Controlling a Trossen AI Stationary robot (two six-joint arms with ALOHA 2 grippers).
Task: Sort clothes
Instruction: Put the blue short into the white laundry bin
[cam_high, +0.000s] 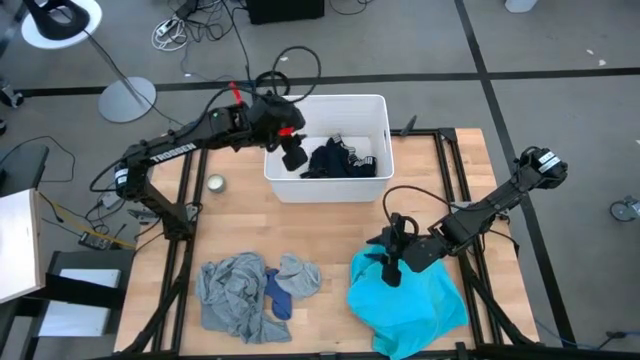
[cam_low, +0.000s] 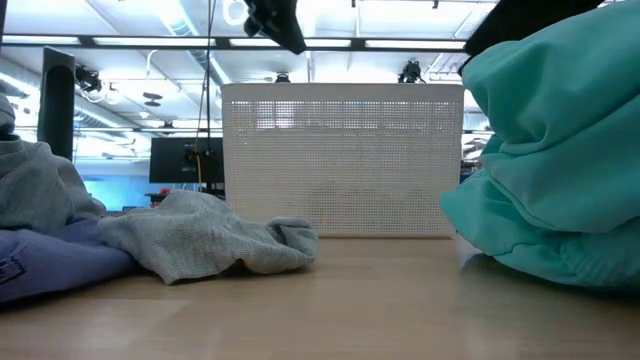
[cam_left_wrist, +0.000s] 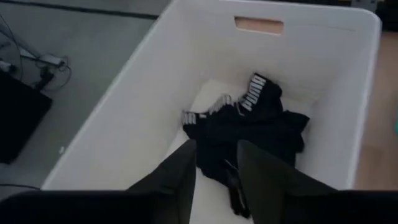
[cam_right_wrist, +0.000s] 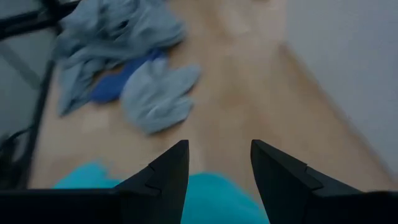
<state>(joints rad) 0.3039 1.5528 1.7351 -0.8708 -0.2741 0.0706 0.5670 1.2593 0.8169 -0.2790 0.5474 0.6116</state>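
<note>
The navy-black garment with white lettering (cam_left_wrist: 255, 121) lies crumpled on the floor of the white bin (cam_high: 375, 110), also seen from above (cam_high: 338, 160). My left gripper (cam_left_wrist: 216, 171) hangs open over the bin's left part (cam_high: 293, 152), above that garment. The turquoise garment (cam_high: 410, 298) lies heaped at the table's near right. My right gripper (cam_right_wrist: 214, 165) is open just above its far left edge (cam_high: 393, 262). The grey shirt (cam_high: 228, 292), a blue sock (cam_high: 278, 296) and a grey sock (cam_high: 300, 274) lie at the near left.
A small round object (cam_high: 215, 183) sits on the wood left of the bin. Black frame rails run along the table's left (cam_high: 180, 260) and right (cam_high: 455, 180) sides. Bare wood (cam_high: 330, 230) lies between the bin and the garments.
</note>
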